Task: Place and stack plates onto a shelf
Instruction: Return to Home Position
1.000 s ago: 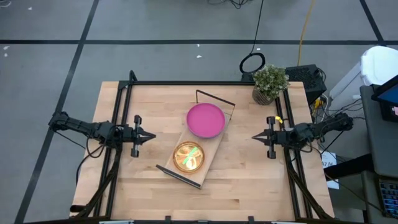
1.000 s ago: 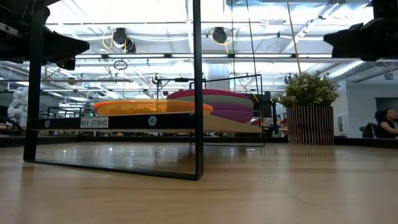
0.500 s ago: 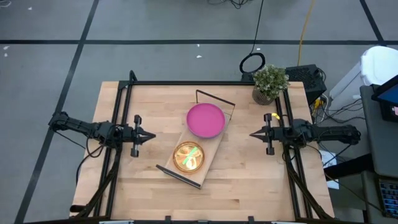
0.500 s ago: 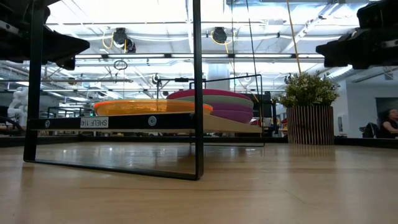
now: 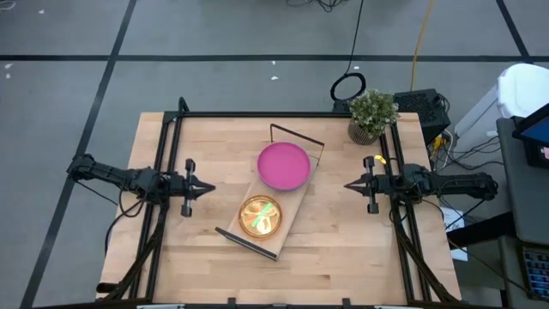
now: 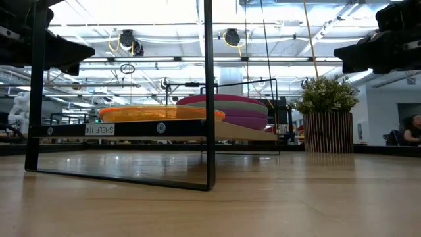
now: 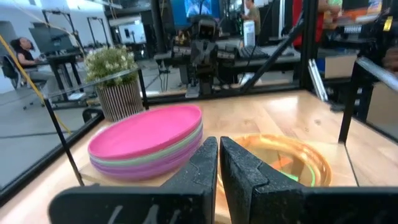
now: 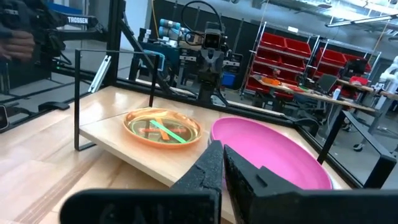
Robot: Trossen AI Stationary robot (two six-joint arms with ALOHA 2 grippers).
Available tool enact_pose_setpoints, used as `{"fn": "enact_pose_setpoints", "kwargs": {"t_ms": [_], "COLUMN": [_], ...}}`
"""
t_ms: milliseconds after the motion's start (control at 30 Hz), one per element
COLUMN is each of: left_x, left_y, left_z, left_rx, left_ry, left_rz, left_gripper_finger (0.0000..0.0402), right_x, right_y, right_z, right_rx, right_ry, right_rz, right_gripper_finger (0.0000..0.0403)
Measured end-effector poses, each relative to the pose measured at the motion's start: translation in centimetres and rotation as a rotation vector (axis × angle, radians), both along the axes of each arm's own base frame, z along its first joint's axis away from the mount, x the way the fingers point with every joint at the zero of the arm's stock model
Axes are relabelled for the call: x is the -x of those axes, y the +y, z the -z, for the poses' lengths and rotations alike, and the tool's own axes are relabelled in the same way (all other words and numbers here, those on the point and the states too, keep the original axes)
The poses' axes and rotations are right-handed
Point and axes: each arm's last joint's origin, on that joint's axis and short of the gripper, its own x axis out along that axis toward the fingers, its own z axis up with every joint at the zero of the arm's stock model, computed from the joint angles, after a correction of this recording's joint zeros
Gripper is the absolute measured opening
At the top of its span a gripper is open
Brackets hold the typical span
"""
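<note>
Light-wood shelf [image 5: 291,204], magenta plate [image 5: 284,166], orange plate [image 5: 260,215].

Stretched out level from left side: left arm, with left gripper [image 5: 209,186] pointed inward, fingers [image 7: 202,165] pressed together. Mirrored from right side: right arm, right gripper [image 5: 348,184] pointed inward, fingers likewise closed. Grippers faced toward each other, well apart.

Magenta-topped plate stack [image 5: 284,166], orange-topped plate stack [image 5: 260,216], side by side on shelf [image 5: 296,204]
</note>
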Motion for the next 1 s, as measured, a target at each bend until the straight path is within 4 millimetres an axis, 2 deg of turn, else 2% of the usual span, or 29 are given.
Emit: {"fn": "enact_pose_setpoints", "kwargs": {"t_ms": [533, 733, 1000], "left_x": [-0.2, -0.2, -0.3], "left_y": [1.1, 1.5, 2.1], "left_z": [0.3, 0.3, 0.3], "left_rx": [-0.028, -0.01, -0.003], "left_ry": [0.03, 0.029, 0.032], "left_rz": [-0.108, -0.067, -0.115], "left_gripper_finger": [0.0023, 0.0023, 0.0023], "right_x": [0.0, 0.0, 0.0], "right_y": [0.0, 0.0, 0.0], "right_z": [-0.1, -0.1, -0.1], "right_rx": [0.002, 0.002, 0.002], "right_ry": [-0.011, -0.012, -0.012], "right_rz": [-0.003, -0.003, -0.003], "right_gripper_finger": [0.0, 0.0, 0.0]}}
